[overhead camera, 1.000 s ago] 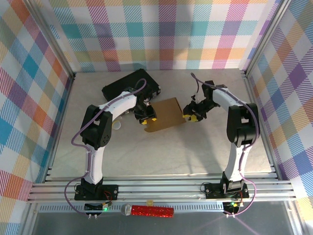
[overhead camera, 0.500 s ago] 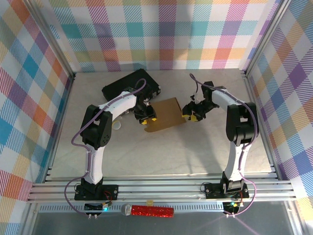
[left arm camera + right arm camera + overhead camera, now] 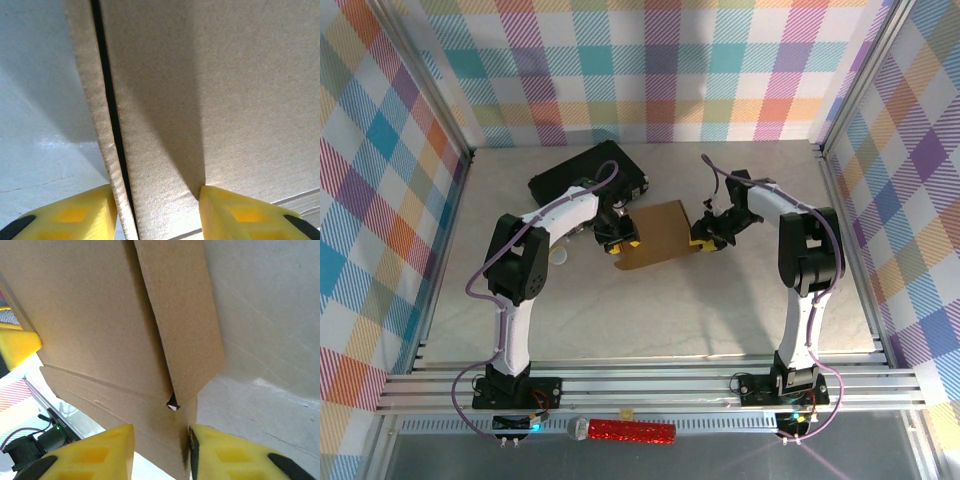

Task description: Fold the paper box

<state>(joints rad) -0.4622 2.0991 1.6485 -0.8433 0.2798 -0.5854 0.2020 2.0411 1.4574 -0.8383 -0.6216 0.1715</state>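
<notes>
The paper box (image 3: 662, 228) is plain brown cardboard, partly folded, lying mid-table. My left gripper (image 3: 620, 240) is at its left edge. In the left wrist view the yellow fingertips (image 3: 70, 212) stand apart over a cardboard wall and its flap (image 3: 225, 100), so the left gripper (image 3: 157, 200) is part open. My right gripper (image 3: 705, 240) is at the box's right edge. In the right wrist view a corner of the cardboard (image 3: 90, 315) fills the gap between the fingers, and the right gripper (image 3: 161, 437) is closing on it under a loose flap (image 3: 185, 325).
A black case (image 3: 575, 175) lies just behind the left gripper at the back left. A small white disc (image 3: 560, 258) sits beside the left arm. The pale table (image 3: 650, 310) has free room in front of the box. Checked walls enclose three sides.
My right gripper has shifted slightly left onto the box's right edge and its jaws have narrowed on the cardboard. The left gripper and the box have stayed put.
</notes>
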